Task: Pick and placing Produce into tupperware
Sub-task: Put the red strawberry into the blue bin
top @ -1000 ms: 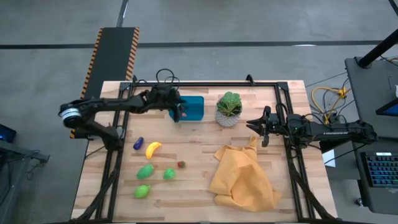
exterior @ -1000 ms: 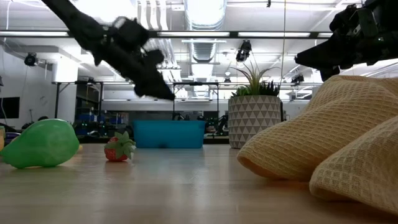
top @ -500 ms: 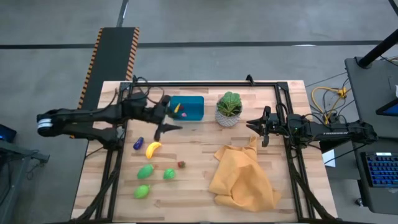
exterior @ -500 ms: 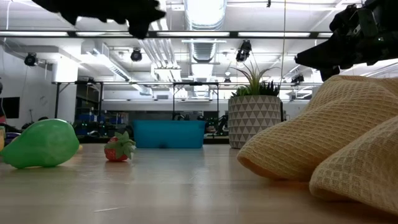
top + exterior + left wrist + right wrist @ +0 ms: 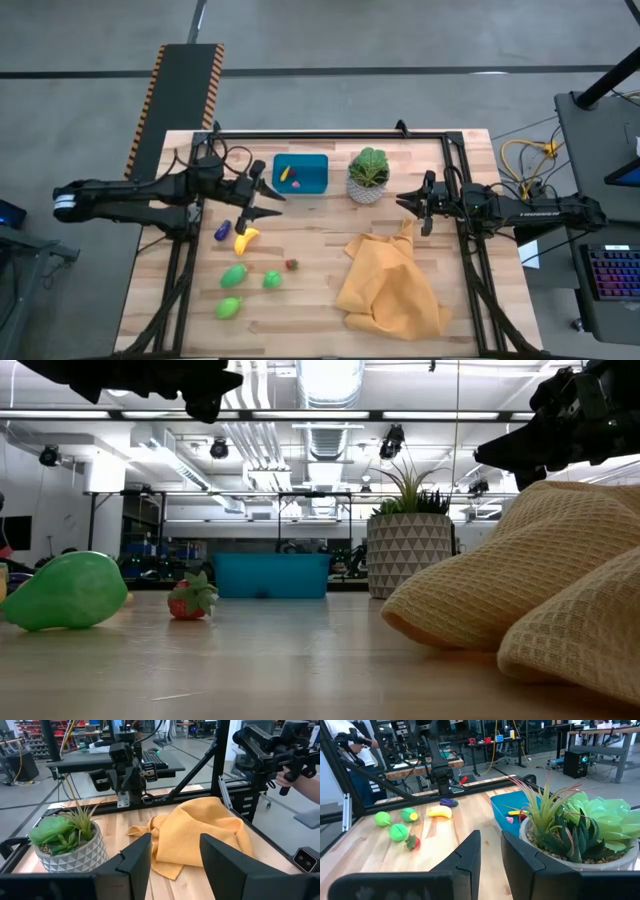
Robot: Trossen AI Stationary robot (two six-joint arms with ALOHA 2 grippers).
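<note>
Left hand (image 5: 262, 203) hangs above the counter (image 5: 320, 280) at about 10 o'clock from counter centre, between the blue container and the banana; fingers (image 5: 135, 857) apart, nothing between them.

Purple piece (image 5: 222, 230) lies just beside the banana (image 5: 246, 239), on its 10 o'clock side, both below the left hand. Three green pieces toward 7 o'clock: one (image 5: 234, 274) under the banana, one (image 5: 272, 280) to its right, one (image 5: 229, 307) nearest the front edge. Small red strawberry (image 5: 292, 265) sits just right of the green pieces, apart from them.

Blue container (image 5: 301, 173) stands at 11 o'clock near the back rail, low walls, with a small yellow piece (image 5: 285, 173) and a tiny red one (image 5: 296, 184) inside.

Potted plant (image 5: 368, 175) in a white patterned pot just right of the container, not touching.

Yellow cloth (image 5: 392, 283) lies crumpled from centre toward 5 o'clock.

Right hand (image 5: 421, 205) waits at 2 o'clock, just right of the plant and above the cloth's upper corner; fingers (image 5: 470, 855) a narrow gap apart, empty.
</note>
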